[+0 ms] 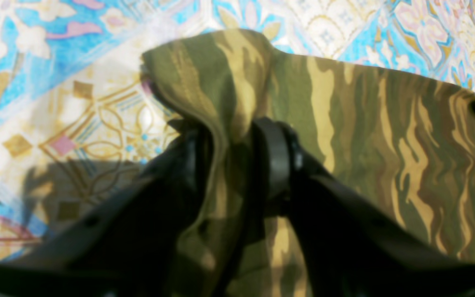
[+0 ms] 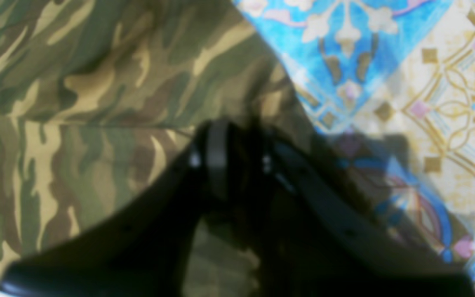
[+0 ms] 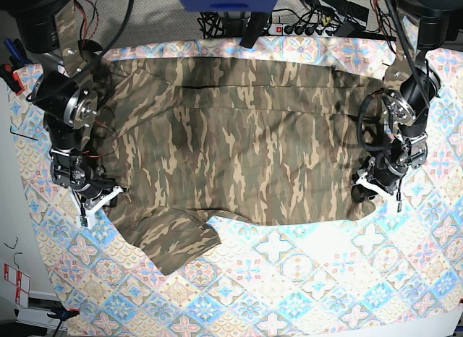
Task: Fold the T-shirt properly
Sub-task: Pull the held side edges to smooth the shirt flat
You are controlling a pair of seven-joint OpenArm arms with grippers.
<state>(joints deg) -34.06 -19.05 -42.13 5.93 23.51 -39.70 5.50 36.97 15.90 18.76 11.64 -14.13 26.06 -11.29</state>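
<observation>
Pinching the near edge of the T-shirt [image 3: 239, 149] at both ends is the step I am working through, the start of the first fold. The shirt is lying spread across the middle of the base view on the tablecloth-covered surface [image 3: 304, 279], one sleeve sticking out toward the lower left. My left hand [image 1: 237, 161], at the right of the base view, is still closing around a bunched ridge of camouflage cloth that is rising between its fingers [image 1: 276, 156]. My right hand [image 2: 237, 156], at the left of that view, is nearly closed at the shirt's edge; cloth seems caught there, though blur is keeping me from being sure. Next, I judge, I am needing to lift both ends together and evenly, carrying this edge over toward the far edge without letting the fabric slip or twist.
</observation>
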